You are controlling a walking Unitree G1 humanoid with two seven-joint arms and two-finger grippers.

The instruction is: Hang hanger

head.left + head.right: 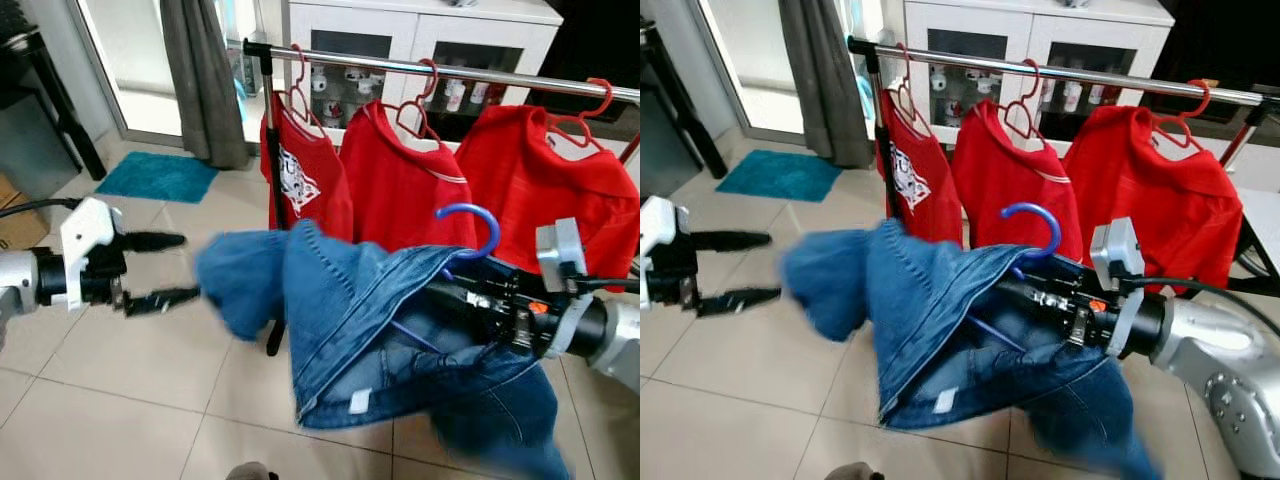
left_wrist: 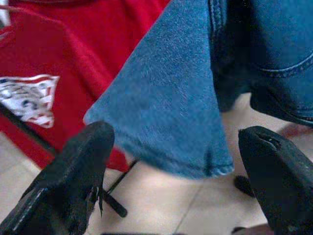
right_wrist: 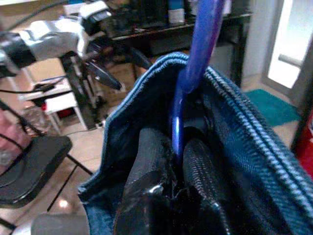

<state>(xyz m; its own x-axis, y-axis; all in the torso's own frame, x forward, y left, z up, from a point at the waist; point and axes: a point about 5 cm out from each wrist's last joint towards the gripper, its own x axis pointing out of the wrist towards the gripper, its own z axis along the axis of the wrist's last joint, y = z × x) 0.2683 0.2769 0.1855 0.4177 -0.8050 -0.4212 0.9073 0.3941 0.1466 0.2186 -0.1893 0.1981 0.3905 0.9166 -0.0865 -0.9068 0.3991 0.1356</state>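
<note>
Blue hanger (image 3: 183, 112) pinched between right gripper (image 3: 171, 183) fingers, denim jacket draped.

silver arms, black cables | white wrist housings | left gripper (image 1: 170, 268), right gripper (image 3: 168, 171): long black fingers

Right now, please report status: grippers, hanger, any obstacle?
Right gripper shut on blue hanger, denim garment draped over it. Left gripper open, beside denim. Rail holds three red shirts.

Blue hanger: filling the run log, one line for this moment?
right gripper: shut on blue hanger | denim jacket: on hanger | left gripper: open, beside sleeve | rail: not reached
</note>
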